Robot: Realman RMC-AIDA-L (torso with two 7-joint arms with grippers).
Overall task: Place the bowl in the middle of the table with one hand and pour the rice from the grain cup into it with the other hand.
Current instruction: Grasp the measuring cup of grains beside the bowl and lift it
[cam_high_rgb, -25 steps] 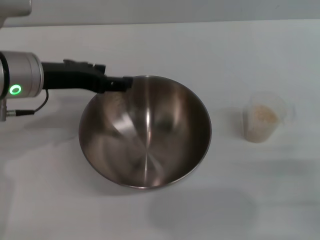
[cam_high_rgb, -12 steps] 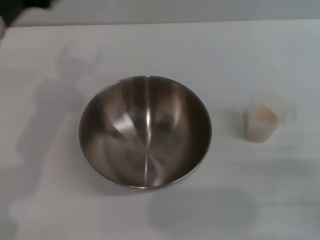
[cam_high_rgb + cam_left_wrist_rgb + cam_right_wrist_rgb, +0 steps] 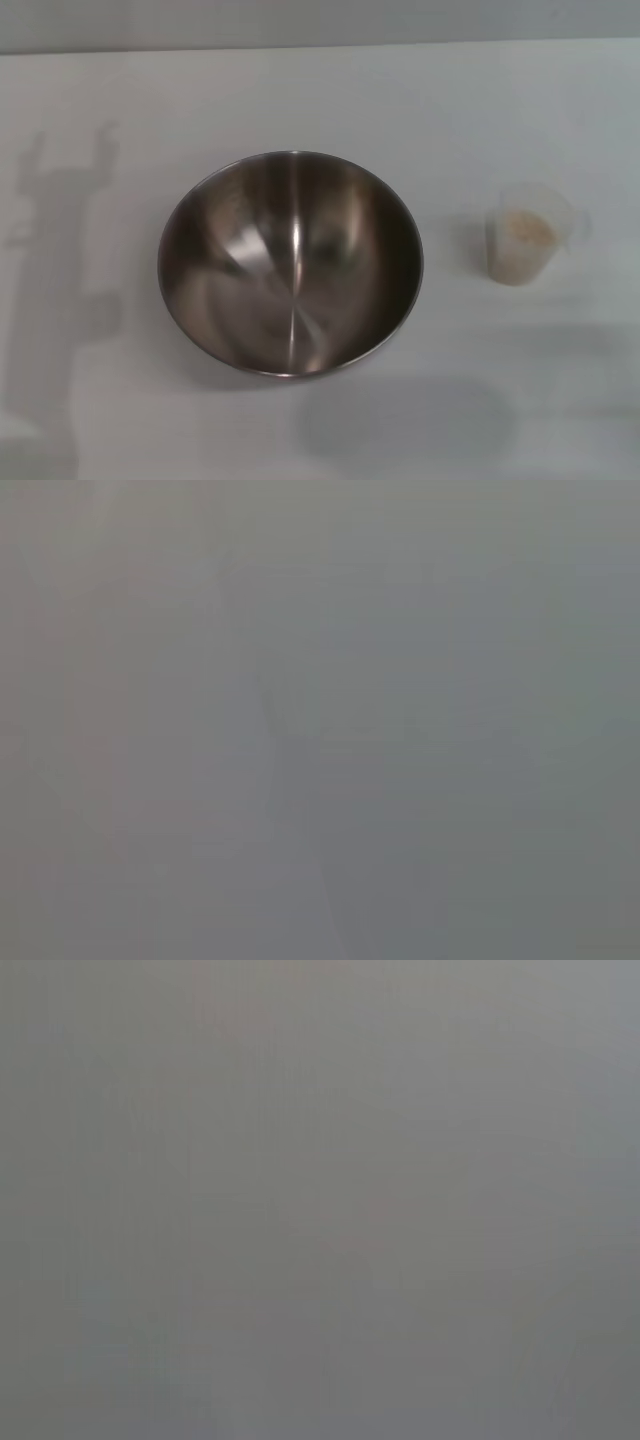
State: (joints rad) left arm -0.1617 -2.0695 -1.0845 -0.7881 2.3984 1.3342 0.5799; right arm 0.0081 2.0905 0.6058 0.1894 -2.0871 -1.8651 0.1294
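The table [image 3: 320,90] fills the head view. The bowl [image 3: 290,262] sits upright near its middle, mouth up, with nothing in it. To the bowl's right, standing apart from it, is the grain cup [image 3: 525,235], upright and holding rice [image 3: 527,230]; which way its pour lip faces I cannot tell. Neither pincer is in view; the left one is open, but the right one's spread cannot be told. The cup lies on the robot's right side, so the right arm is likely nearer for the pour.
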